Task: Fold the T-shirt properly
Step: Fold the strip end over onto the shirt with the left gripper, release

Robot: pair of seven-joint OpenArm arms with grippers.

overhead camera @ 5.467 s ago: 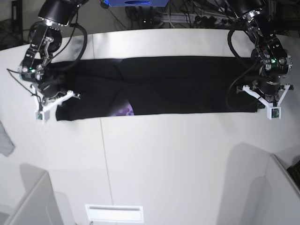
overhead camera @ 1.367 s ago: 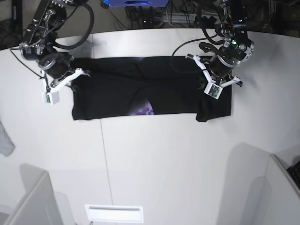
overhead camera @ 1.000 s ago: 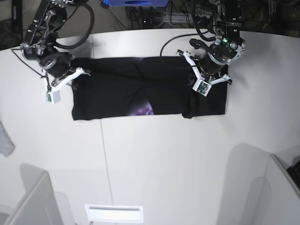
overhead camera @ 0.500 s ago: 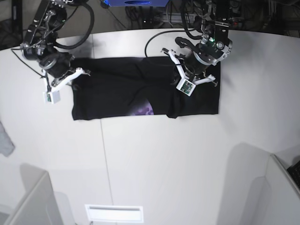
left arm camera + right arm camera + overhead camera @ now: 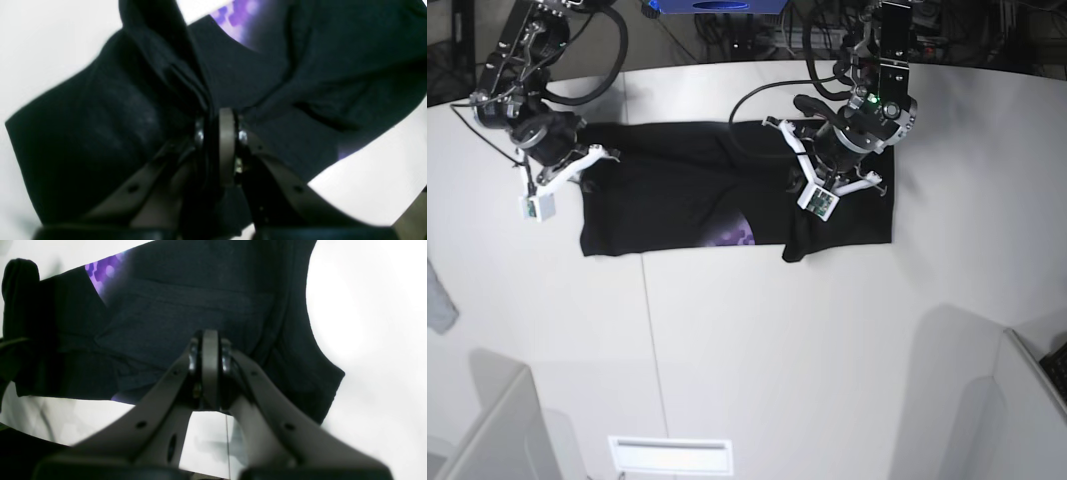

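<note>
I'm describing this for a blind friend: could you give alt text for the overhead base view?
A black T-shirt lies as a long strip on a white table, and the left tool holds one end of it, lifted over the middle. The right tool sits shut at the other end.

base view high overhead, faces down on table [image 5: 757, 330]; wrist views close, share t-shirt [image 5: 677, 190].

T-shirt [image 5: 677, 195]: black, lying as a long band across the table's 12 o'clock side; its 3 o'clock end lifted and doubled over; purple print showing at the near edge.
</note>
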